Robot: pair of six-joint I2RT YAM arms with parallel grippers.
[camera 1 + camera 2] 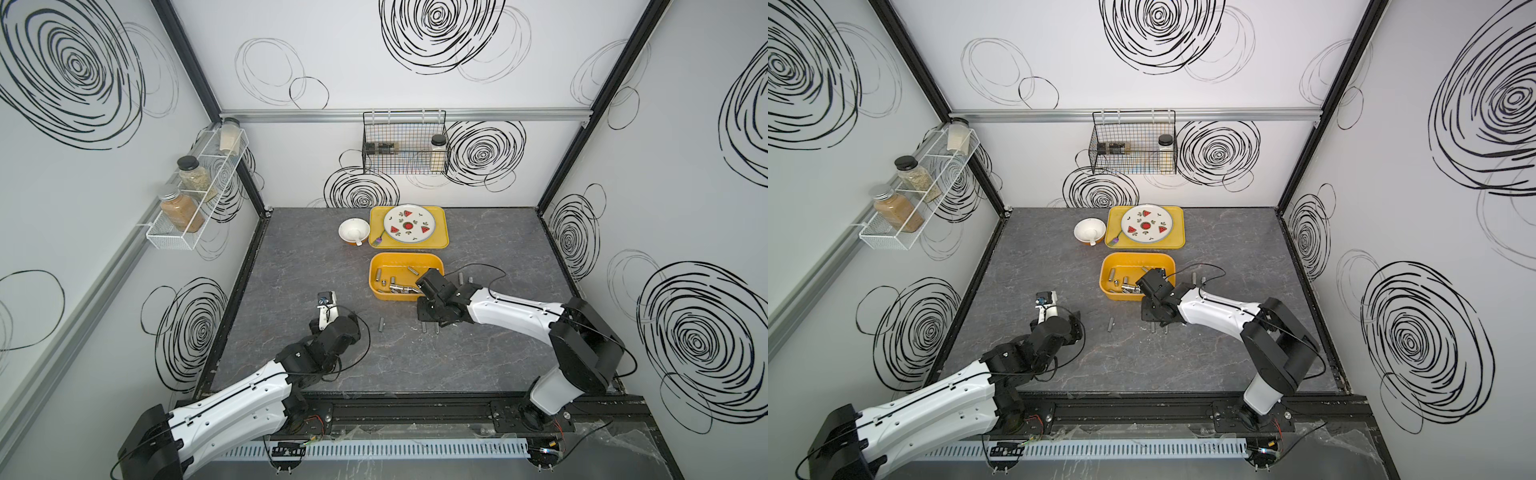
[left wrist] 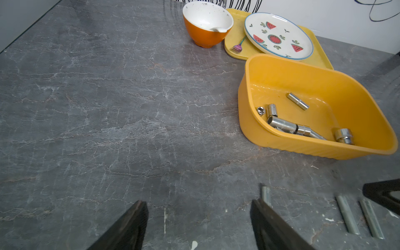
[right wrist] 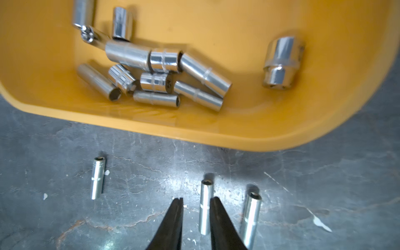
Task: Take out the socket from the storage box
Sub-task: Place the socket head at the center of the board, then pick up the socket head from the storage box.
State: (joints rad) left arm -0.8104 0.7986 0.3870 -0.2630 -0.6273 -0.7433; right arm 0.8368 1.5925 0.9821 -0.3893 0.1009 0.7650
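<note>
Right claw point(image 3: 195, 200) angles down just in front of the storage box point(image 3: 194, 132), arm point(image 1: 511, 309) stretched low, tips slightly apart over a socket point(image 3: 205, 194) lying on the tabletop point(image 3: 129, 216). More sockets point(image 3: 164, 60) lie heaped in the box. Left claw point(image 2: 198, 202) hovers low, spread wide.

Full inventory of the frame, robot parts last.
storage box: 1, yellow-orange, centre of table.
sockets in box: roughly a dozen, chrome, mostly piled at its near wall.
sockets on table: 3, chrome, lying in front of the box.
small metal pieces: 2, grey, beside the box, right arm's side; too small to identify.
tray: 1, yellow, behind the box.
plate: 1, white with watermelons, on tray.
fork: 1, purple, on tray.
bowl: 1, orange, white inside, beside tray.
wire basket: 1, black, back wall, holds a jar.
rack: 1, white, side wall, three jars.
left hand: open, empty, over bare table.
right hand: slightly open, over a table socket.
</note>
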